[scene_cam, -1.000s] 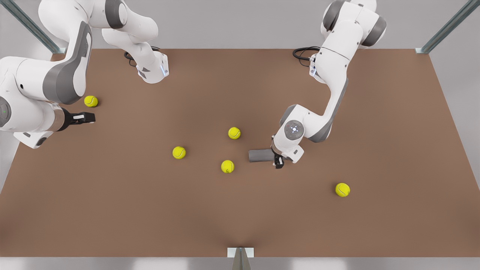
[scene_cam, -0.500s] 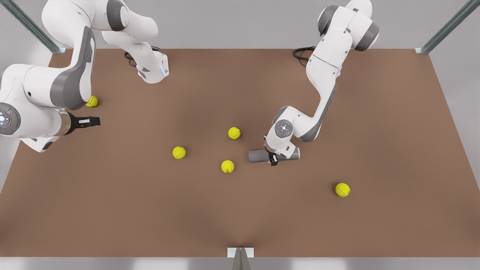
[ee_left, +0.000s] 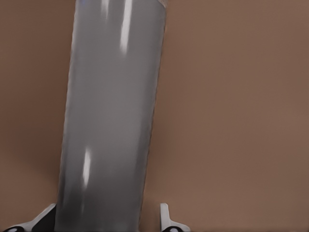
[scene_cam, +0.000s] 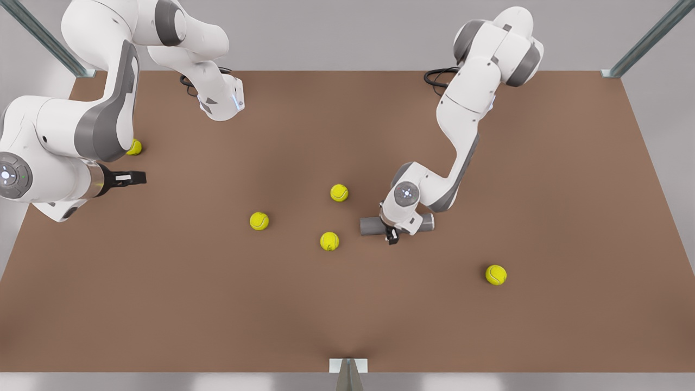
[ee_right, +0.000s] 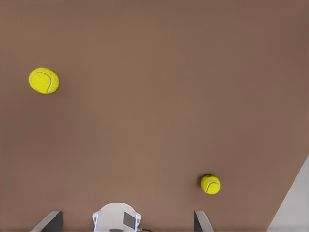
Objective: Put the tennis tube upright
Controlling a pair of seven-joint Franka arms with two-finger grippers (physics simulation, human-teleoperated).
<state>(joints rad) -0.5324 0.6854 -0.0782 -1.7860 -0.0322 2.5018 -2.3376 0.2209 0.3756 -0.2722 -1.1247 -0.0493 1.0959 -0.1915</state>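
The grey tennis tube [scene_cam: 370,226] lies on its side on the brown table [scene_cam: 543,190], right of centre in the front view. My left gripper [scene_cam: 391,232] reaches down over the tube's middle, open, with one finger on each side. In the left wrist view the tube [ee_left: 111,116] runs lengthwise between the fingertips [ee_left: 166,220]; one tip sits at its edge and the other stands a little apart from it. My right gripper [scene_cam: 133,177] waits open at the front view's left, above the table.
Several yellow-green tennis balls lie around: one [scene_cam: 339,192] just left of the tube, one [scene_cam: 329,240] behind it to the left, one [scene_cam: 259,220] farther left, one [scene_cam: 496,274] at the front right. Two balls [ee_right: 44,80] [ee_right: 210,184] appear in the right wrist view.
My left gripper has slid along the tube toward the front view's left, uncovering its right end, and its arm has folded lower. The right gripper has shifted slightly rightward.
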